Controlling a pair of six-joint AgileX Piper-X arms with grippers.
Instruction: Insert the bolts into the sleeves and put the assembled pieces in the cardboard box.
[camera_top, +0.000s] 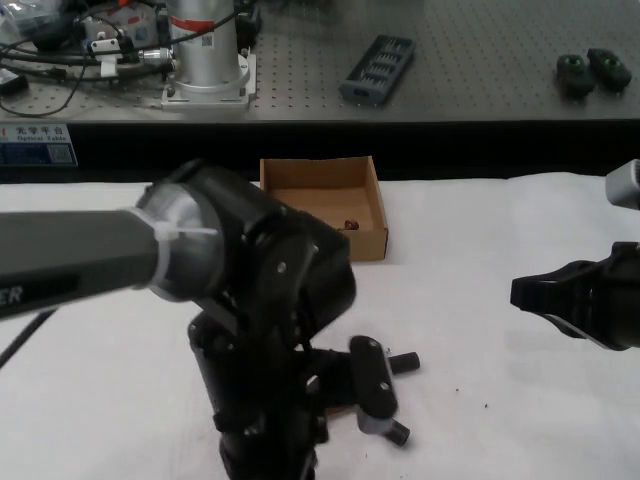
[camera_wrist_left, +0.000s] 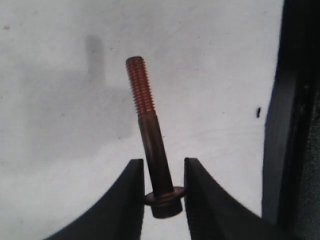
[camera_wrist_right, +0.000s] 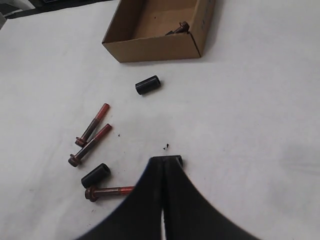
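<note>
My left gripper (camera_wrist_left: 164, 187) is shut on a copper bolt (camera_wrist_left: 150, 130), pinching it at the flanged head, with the threaded end pointing away over the white cloth. In the high view that arm fills the front left, its gripper (camera_top: 372, 392) low over the cloth. My right gripper (camera_wrist_right: 163, 162) is shut, and the same gripper (camera_top: 522, 292) hovers at the right edge. Beyond it lie three loose bolts (camera_wrist_right: 91, 125) (camera_wrist_right: 89, 145) (camera_wrist_right: 107, 192) and two black sleeves (camera_wrist_right: 148, 84) (camera_wrist_right: 96, 175). The cardboard box (camera_wrist_right: 150, 47) (camera_top: 325, 200) holds one bolt-and-sleeve piece (camera_wrist_right: 177, 27).
White cloth (camera_top: 480, 330) covers the bench around the box. Behind it, the perforated metal table carries a silver arm base (camera_top: 205, 60), cables, a dark rack (camera_top: 378, 68) and two black knobs (camera_top: 592, 72). A small dark bit (camera_wrist_right: 179, 161) peeks beside the right fingertips.
</note>
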